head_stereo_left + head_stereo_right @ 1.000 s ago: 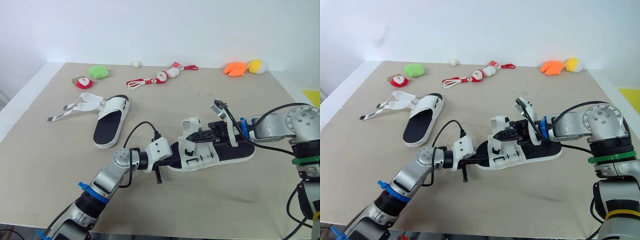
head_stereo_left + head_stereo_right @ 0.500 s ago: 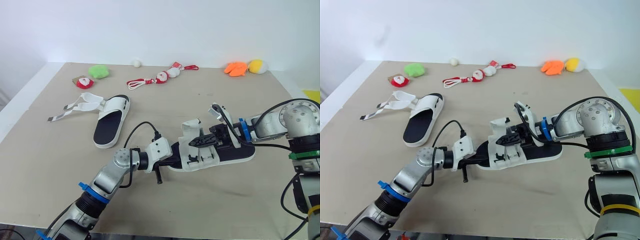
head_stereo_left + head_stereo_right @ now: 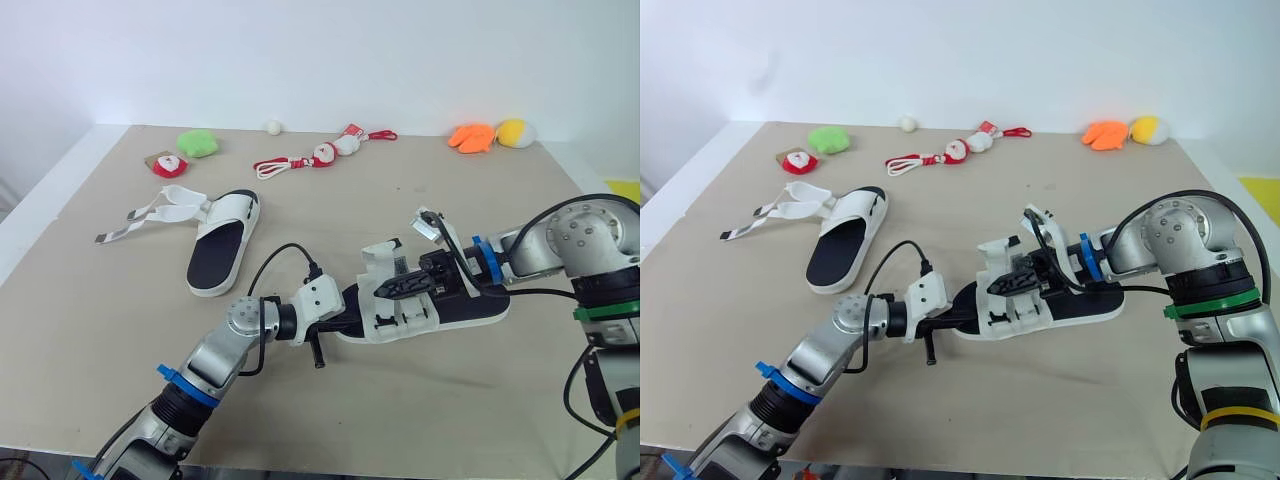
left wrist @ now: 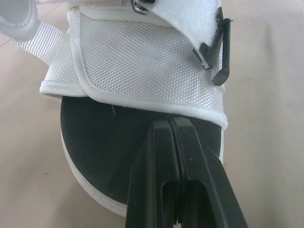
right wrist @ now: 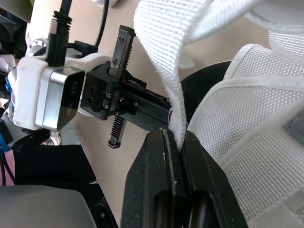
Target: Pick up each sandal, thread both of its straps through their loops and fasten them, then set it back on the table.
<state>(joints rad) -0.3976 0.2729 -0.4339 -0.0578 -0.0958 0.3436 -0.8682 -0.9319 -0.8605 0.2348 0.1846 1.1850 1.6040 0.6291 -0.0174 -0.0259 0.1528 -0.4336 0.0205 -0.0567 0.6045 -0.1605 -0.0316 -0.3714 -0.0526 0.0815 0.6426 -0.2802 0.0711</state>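
Near sandal [image 3: 430,305] lies flat on the table [image 3: 100,330], roughly mid-table, toe toward the left arm.

Left gripper [image 4: 169,124]: fingers pressed together, nothing visible between them. The tips lie over the black footbed at the toe, just short of the white upper. Can't tell if it is actually pinning the shoe.

Right gripper [image 5: 172,137]: clenched on the strap [image 5: 161,57], which arcs up out of the pads and back over the upper.

Second sandal [image 3: 222,240] sits well apart on the robot's left, with its loose straps [image 3: 150,215] splayed out on the table.

Materials:
- Upper is white mesh with a rolled, stitched edge.
- Strap is flat woven webbing with a coarse weave.
- Footbed is black with a fine texture, inside a white foam rim with a rounded toe.
- A black plastic clip [image 4: 221,52] sits on the side of the upper.

Handling, my read:
- The shoe is light and will probably skate on the table unless the toe is held down.
- The sole likely flexes a bit, and nothing here is fragile.
- The webbing is limp, so a grip far from the tip lets the end flop — better to pinch close to the free end so it steers into the loop.
- The weave should hold well in the pads, so slip risk is low.
- For lifting, take the sole edge or the upper, not the strap.
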